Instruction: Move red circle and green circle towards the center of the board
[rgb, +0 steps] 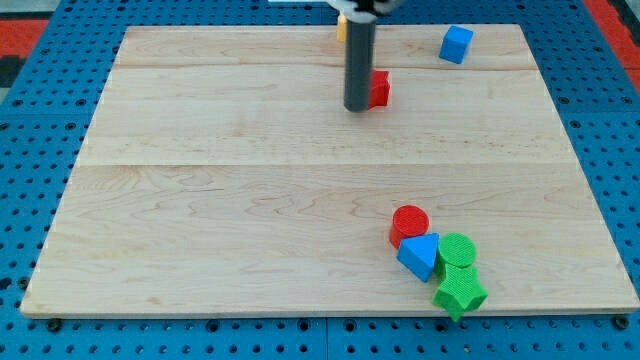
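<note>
Red circle block (409, 223) and green circle block (456, 249) sit clustered near your wooden tabletop's (200, 200) lower right, well apart from my tip (356, 107) up top; no pincer shows, so I cannot tell its state.

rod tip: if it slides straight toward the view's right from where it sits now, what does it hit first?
Almost certainly the red block: my tip sits right at its left side, apparently touching or nearly so. The blue cube lies farther up and right, off that line.

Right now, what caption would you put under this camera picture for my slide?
My tip rests beside a red block near the board's top, far from the red circle and green circle at lower right.
</note>
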